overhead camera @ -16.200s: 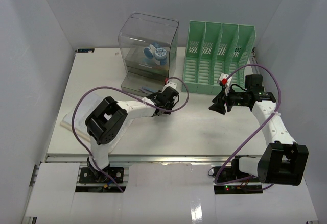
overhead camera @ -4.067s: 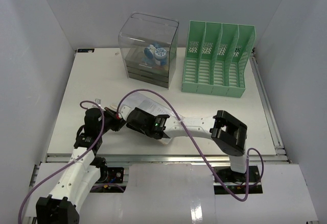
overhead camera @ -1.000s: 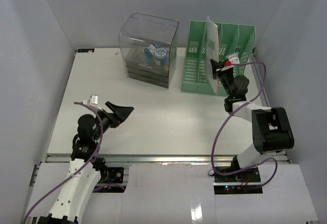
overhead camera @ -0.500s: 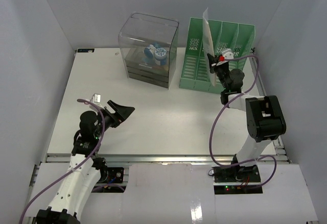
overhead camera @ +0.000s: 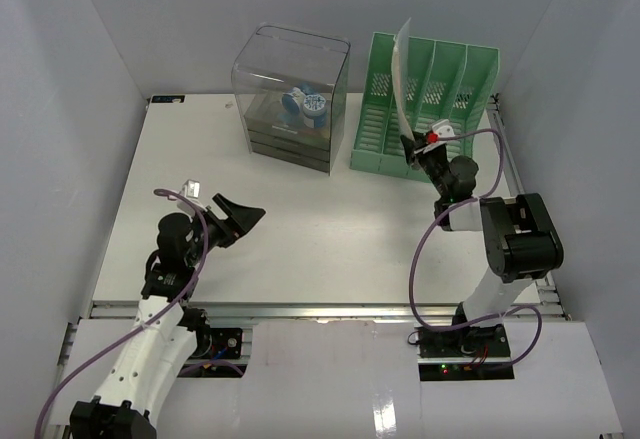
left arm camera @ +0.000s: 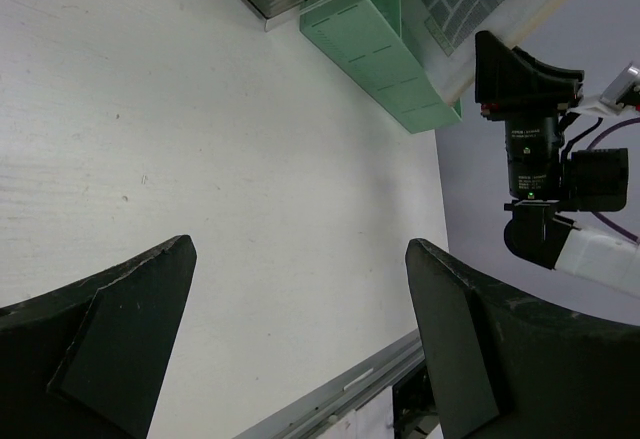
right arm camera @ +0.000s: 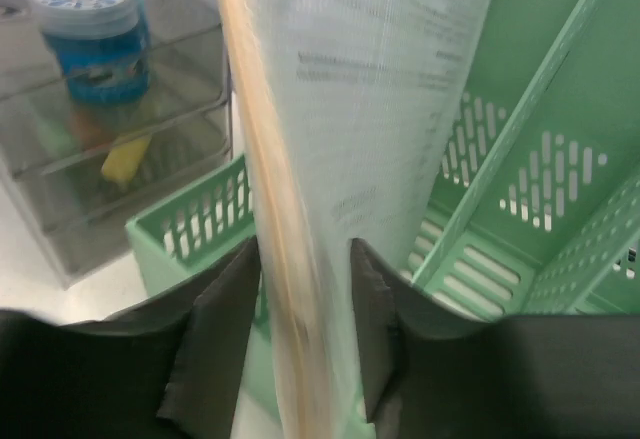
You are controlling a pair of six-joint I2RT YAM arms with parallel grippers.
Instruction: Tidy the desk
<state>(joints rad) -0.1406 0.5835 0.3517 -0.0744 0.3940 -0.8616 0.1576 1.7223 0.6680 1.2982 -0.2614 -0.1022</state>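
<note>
Right jaws flanked the booklet [right arm camera: 380,109], upright in the rack [right arm camera: 560,109]. Pinching or slack, I couldn't tell. Smart play, I'd judge: free it only once its bottom edge seats, then back straight out. Right arm [overhead camera: 520,239] reached to the far right of the surface [overhead camera: 330,219]; left jaws gaped empty, left arm [overhead camera: 172,259] tucked front-left.

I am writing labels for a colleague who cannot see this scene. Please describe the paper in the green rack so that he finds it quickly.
At the desk's far right corner stands a green file rack. The paper stands upright near its left end, between the right gripper's fingers. It is the only white thing in the rack, rising above its top.
</note>
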